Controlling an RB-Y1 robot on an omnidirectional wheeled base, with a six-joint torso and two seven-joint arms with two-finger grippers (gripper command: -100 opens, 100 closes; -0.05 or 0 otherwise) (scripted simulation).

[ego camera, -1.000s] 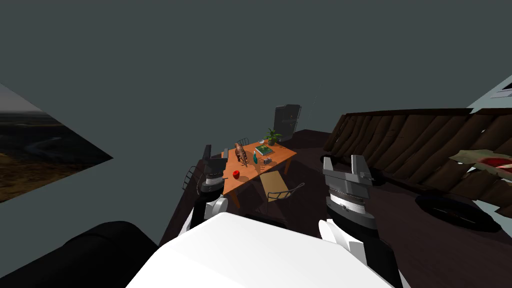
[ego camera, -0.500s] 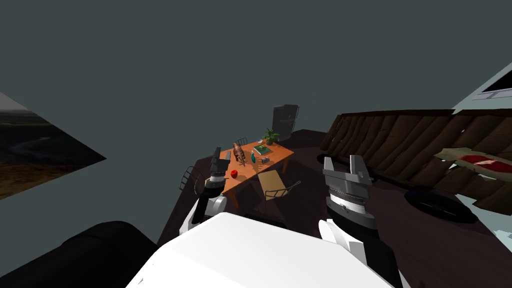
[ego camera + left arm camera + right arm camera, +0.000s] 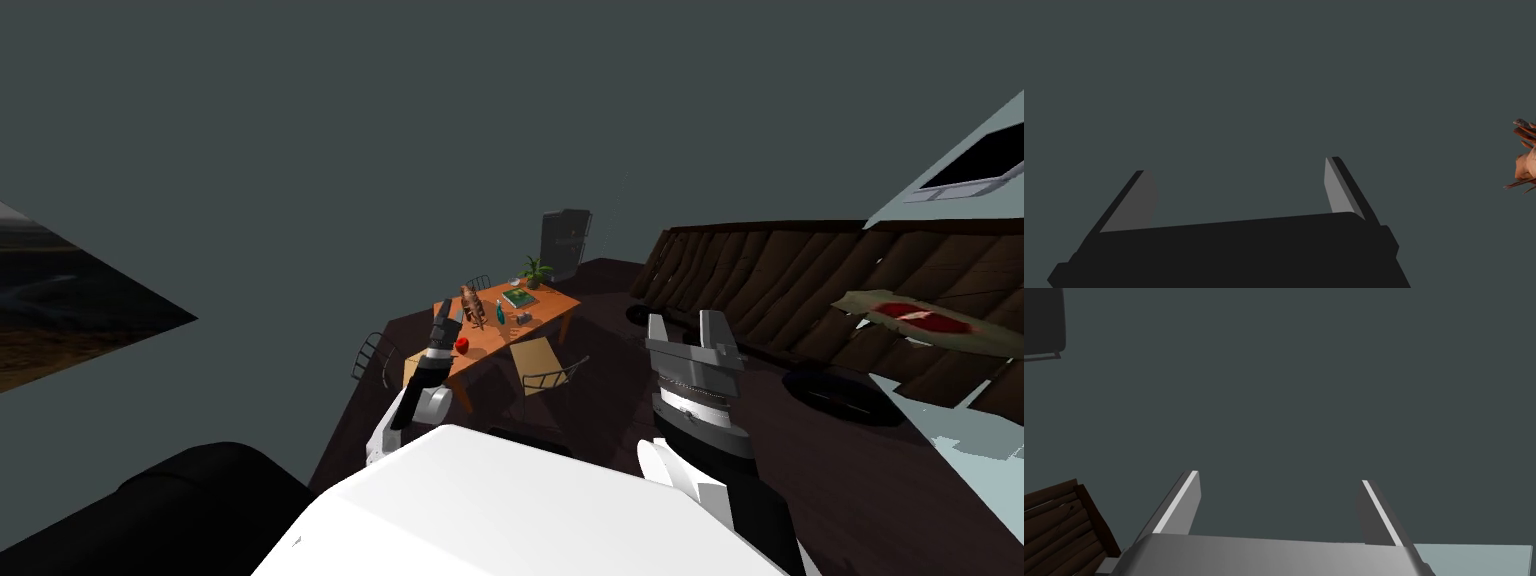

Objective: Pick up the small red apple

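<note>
Red apple (image 3: 462,344) near outstretched left claw (image 3: 446,314), blades apart.

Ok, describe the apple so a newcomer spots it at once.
Find the orange table mid-room. The apple sits at its near end, by the left gripper. It is the only round red thing; the brown figurine, teal bottle and green book lie farther along.

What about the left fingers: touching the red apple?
Apart: left wrist view shows the left gripper's fingers open, bare; head view puts the apple beside the wrist.
</note>
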